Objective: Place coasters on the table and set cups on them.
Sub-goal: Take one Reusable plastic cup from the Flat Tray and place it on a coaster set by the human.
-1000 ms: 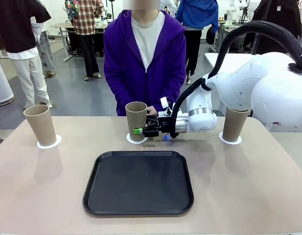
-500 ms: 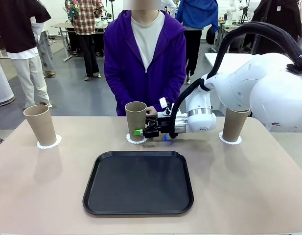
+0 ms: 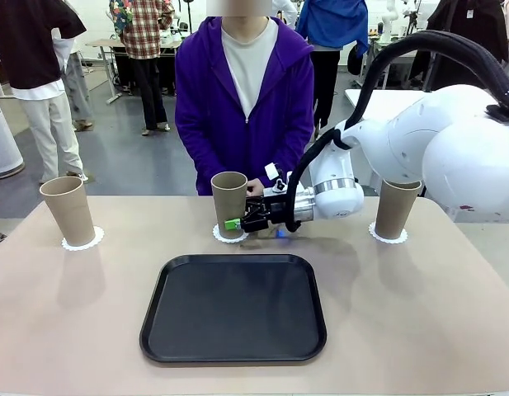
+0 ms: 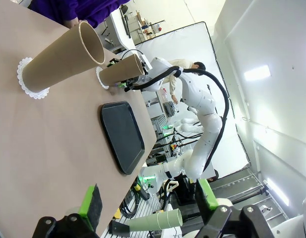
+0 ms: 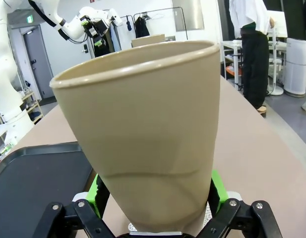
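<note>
Three tan cups stand on the beige worktop, each on a white lacy coaster. The left cup stands on its coaster near the far left edge. The middle cup stands on a coaster at the far middle, just in front of the person in the purple jacket. The right cup stands on its coaster at the far right.

The right arm reaches in from the right, and its right pincer sits at the lower part of the middle cup. In the right wrist view the cup rises between the two green-padded fingers, which stand spread on either side of its base; whether the pads touch the cup's sides I cannot tell. The lacy edge of the coaster shows just under the cup there.

A black tray lies on the near middle of the worktop, close to the middle cup but apart from it.

In the left wrist view the left pincer hangs with its fingers spread wide and nothing between them, looking across the worktop at the left cup on its coaster, with the middle cup and the tray beyond.
</note>
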You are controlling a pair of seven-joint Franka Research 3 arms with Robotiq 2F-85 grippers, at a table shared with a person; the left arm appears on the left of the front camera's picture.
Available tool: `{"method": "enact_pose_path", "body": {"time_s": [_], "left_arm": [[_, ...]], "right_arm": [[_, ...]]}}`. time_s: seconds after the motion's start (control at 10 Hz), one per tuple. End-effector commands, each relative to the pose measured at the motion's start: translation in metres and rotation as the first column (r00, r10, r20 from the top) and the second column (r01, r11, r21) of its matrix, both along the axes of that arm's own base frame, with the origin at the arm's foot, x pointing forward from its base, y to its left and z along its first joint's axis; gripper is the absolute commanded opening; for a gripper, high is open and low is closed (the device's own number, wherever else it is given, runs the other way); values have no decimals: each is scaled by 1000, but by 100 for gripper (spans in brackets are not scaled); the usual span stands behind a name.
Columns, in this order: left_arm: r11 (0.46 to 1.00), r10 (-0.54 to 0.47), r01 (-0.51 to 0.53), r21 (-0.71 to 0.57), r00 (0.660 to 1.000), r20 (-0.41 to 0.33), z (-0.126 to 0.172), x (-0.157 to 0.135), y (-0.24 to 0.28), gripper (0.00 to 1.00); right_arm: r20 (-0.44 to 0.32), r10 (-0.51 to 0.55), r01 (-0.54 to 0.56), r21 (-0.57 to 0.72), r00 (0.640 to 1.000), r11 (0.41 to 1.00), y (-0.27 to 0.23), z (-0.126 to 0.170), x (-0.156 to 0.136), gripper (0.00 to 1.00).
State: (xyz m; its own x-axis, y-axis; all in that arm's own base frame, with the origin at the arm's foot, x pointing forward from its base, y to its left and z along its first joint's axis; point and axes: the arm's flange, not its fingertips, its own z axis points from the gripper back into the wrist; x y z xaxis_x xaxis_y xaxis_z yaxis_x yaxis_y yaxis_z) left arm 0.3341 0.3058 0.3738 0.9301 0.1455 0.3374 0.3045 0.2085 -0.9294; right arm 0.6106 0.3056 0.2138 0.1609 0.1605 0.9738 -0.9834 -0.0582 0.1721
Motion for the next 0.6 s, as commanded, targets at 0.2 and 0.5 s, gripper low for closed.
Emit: {"method": "enact_pose_path", "body": {"time_s": [0.2, 0.5], "left_arm": [[1000, 2, -2, 2, 1000, 3, 2, -1, 1, 100], [1000, 2, -2, 2, 1000, 3, 2, -1, 1, 100]], "right_arm": [[-1, 15, -15, -103, 1000, 995, -8, 8, 4, 100], [1, -18, 18, -143, 1000, 989, -17, 6, 7, 100]]}}
